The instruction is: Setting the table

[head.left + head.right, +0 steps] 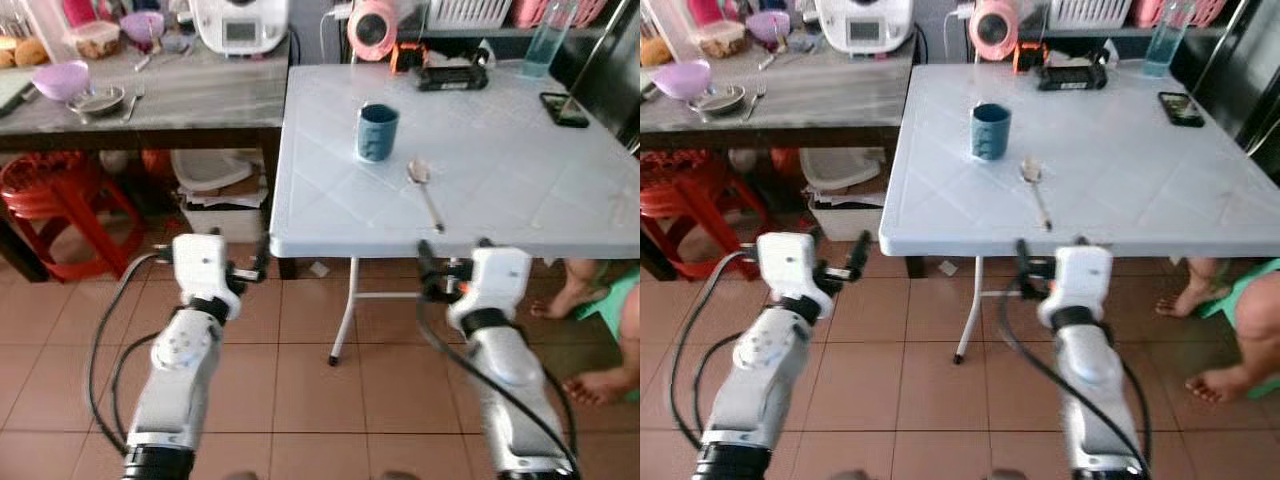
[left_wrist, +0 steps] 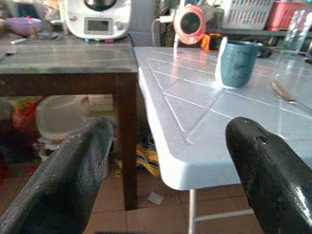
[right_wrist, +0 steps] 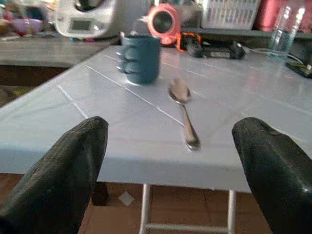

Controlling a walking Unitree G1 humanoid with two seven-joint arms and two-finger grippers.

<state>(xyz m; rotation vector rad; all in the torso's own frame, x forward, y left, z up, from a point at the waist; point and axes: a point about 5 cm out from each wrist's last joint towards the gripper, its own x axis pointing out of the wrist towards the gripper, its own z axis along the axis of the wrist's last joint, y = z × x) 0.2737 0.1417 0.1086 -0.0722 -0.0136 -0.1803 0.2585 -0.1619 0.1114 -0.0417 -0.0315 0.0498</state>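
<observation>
A dark blue mug (image 1: 378,131) stands upright on the white folding table (image 1: 520,190), near its left middle. A metal spoon (image 1: 425,190) lies just right of the mug, its handle pointing to the table's front edge. My right gripper (image 1: 453,258) is open, held level above and in front of that front edge, in line with the spoon (image 3: 184,109). My left gripper (image 1: 250,270) is open too and empty, low by the table's front left corner, with the mug (image 2: 236,63) ahead of it.
A dark wooden side table (image 1: 150,105) on the left carries a purple bowl (image 1: 60,80), cutlery and a white appliance (image 1: 238,25). A red stool (image 1: 55,205) stands under it. A phone (image 1: 563,108), bottle (image 1: 545,42) and pink fan (image 1: 372,28) sit far back. A person's bare feet (image 1: 590,340) are at the right.
</observation>
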